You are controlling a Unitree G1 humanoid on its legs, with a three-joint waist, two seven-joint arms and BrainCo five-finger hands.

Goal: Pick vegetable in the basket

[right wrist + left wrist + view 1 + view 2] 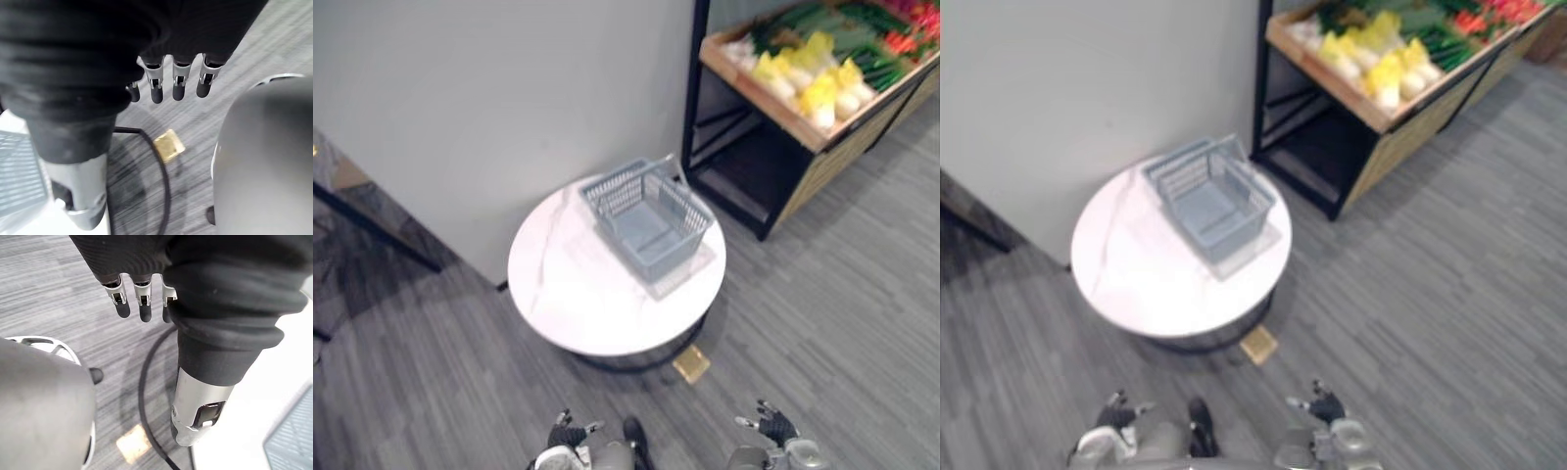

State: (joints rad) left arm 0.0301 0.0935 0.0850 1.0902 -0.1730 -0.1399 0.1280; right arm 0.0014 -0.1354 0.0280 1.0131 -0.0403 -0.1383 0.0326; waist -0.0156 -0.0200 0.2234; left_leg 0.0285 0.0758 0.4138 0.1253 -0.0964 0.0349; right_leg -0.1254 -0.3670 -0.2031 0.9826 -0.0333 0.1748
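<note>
A grey plastic basket (646, 214) stands empty on the round white table (570, 294), toward its far right side. Vegetables (822, 69) lie on a wooden shelf at the upper right: pale yellow cabbages, green stalks and some red ones. My left hand (570, 432) hangs well above the floor in front of the table, its fingers (142, 298) straight and holding nothing. My right hand (775, 425) hangs likewise to the right, its fingers (178, 81) relaxed and empty. Both hands are well short of the basket and far from the shelf.
The shelf rests on a black metal frame (744, 176) just right of the table. A grey wall (509, 98) rises behind the table. A small yellow square (691, 363) lies on the grey floor by the table's base. A dark table leg (352, 196) shows at the left.
</note>
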